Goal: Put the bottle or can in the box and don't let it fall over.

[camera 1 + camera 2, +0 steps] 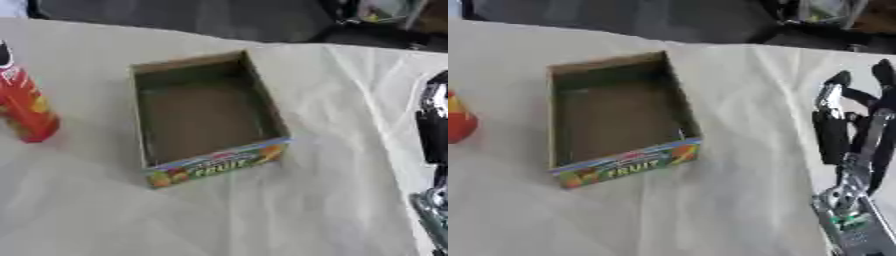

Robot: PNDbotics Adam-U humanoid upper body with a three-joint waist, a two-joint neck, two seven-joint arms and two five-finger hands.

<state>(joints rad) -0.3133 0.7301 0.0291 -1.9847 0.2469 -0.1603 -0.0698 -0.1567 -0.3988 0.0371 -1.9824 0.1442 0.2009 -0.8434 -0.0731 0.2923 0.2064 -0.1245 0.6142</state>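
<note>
A red and orange bottle (26,107) stands upright at the table's left edge. To its right lies an open cardboard box (206,117), empty inside, with a colourful "FRUIT" print on its near wall. My right hand (846,125) rises at the right side, well apart from the box, fingers bent and curled, holding nothing. My left hand shows in neither view.
A pale cloth (289,210) covers the table, with loose folds near the box. Dark floor and some clutter (824,15) lie beyond the far edge.
</note>
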